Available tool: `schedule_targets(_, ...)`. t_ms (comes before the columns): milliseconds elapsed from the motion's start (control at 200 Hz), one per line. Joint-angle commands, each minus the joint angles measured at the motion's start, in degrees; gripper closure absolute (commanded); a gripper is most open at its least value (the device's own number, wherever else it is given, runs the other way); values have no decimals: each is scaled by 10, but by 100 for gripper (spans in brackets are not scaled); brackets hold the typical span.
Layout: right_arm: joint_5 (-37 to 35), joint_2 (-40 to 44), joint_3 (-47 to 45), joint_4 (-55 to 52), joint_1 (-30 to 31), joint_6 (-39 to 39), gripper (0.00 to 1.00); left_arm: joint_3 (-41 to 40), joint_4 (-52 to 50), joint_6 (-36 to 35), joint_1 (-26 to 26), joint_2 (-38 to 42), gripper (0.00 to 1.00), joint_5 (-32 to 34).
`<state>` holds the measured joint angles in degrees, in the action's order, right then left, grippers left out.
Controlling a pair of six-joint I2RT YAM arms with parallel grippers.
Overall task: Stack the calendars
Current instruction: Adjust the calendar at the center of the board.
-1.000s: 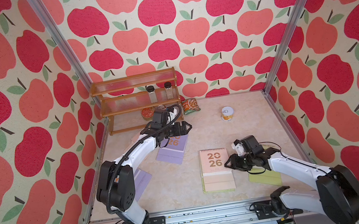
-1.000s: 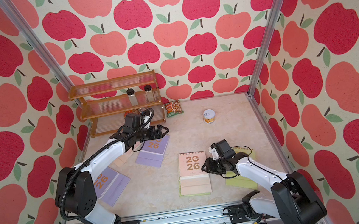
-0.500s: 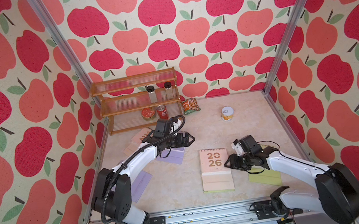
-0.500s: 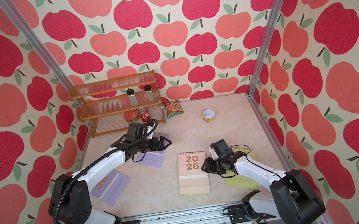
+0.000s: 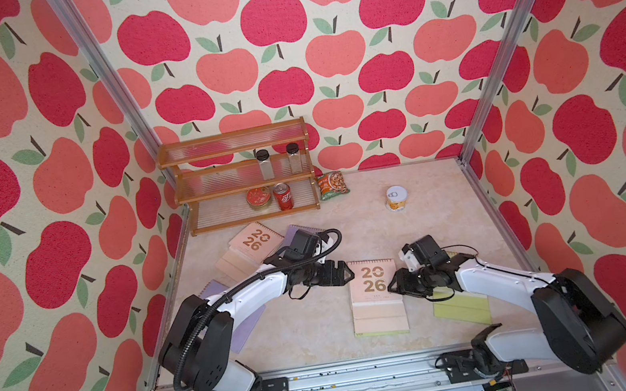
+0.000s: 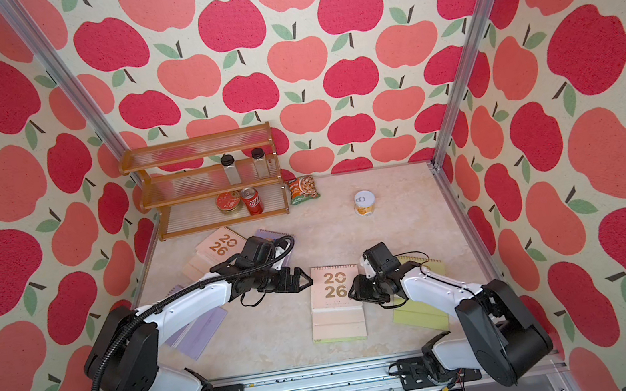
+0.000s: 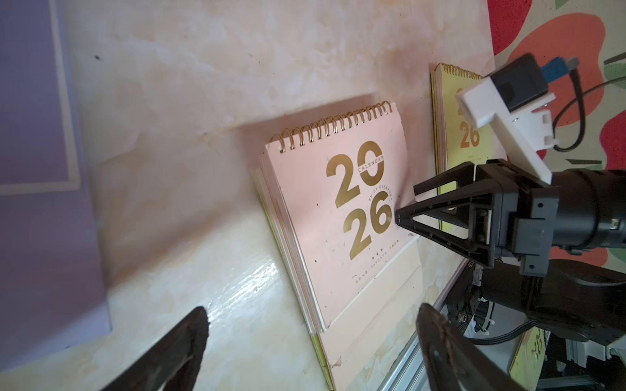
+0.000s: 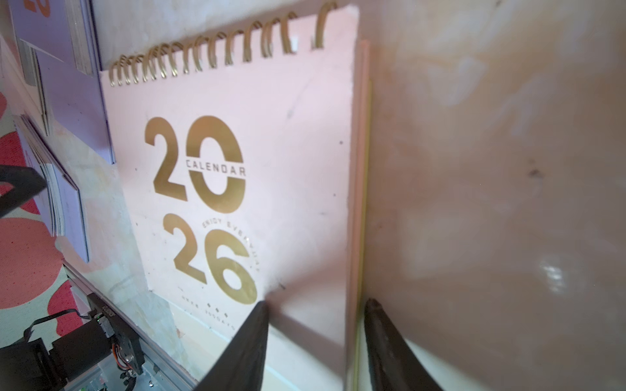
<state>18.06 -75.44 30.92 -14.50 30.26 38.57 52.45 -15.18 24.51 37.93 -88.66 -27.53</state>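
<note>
A pink calendar with a gold "2026" lies mid-table on a yellow-green one whose edge peeks out. My left gripper hovers open and empty at its left edge, fingertips wide apart. My right gripper is open astride the calendar's right edge: one fingertip rests on the cover, the other is on the table beside it. Another pink calendar lies at the back left. A lilac one is partly hidden under my left arm, another lilac lies front left. A yellow-green one sits under my right arm.
A wooden shelf with two jars, a tin and a red can stands at the back left. A green snack packet lies beside it, and a small can stands at the back right. The metal rail bounds the front.
My left arm has swung from the back lilac calendar toward the middle, its open gripper now beside the pink calendar. The right gripper has stayed at that calendar's right edge.
</note>
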Motion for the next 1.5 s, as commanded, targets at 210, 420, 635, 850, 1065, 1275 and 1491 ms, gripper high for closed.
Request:
schedule_targets(210, -2, -14, 8, 15, 12, 5, 52, -3, -7, 21, 24, -57, 8, -11)
schedule_targets(420, -4, -20, 8, 23, 19, 9, 55, 4, 7, 30, 37, -86, 8, -25)
schedule_targets(635, -4, -33, 12, 36, 28, 16, 59, 11, 17, 32, 39, -100, 9, -40)
schedule_targets(850, -3, -50, 25, 44, 31, 16, 61, 26, 20, 30, 39, -119, 9, -53)
schedule_targets(1065, -2, -63, 41, 49, 31, 17, 62, 36, 23, 31, 31, -125, 10, -55)
schedule_targets(1275, 1, -84, 61, 52, 31, 12, 62, 57, 26, 29, 17, -142, 10, -52)
schedule_targets(1491, -6, -106, 95, 47, 31, 4, 62, 73, 36, 23, -12, -165, 10, -53)
